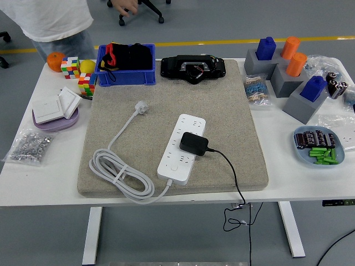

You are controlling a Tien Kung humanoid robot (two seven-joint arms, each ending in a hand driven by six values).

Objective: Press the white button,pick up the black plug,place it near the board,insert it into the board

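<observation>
Hand (pixel 126 6) of a person over grey floor (pixel 222 22) beyond white table (pixel 44 177)

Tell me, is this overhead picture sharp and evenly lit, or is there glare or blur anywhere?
Head view: soft, even light; the white power strip and black plug look crisp, with faint shadows on the mat; no strong glare; only the person's hand at the top looks slightly blurred.

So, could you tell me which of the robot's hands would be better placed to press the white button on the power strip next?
Probably the right, hedged: neither hand is in view. The black plug sits in the power strip, with its cable trailing right, and the strip's button end lies near the table's front.
</observation>
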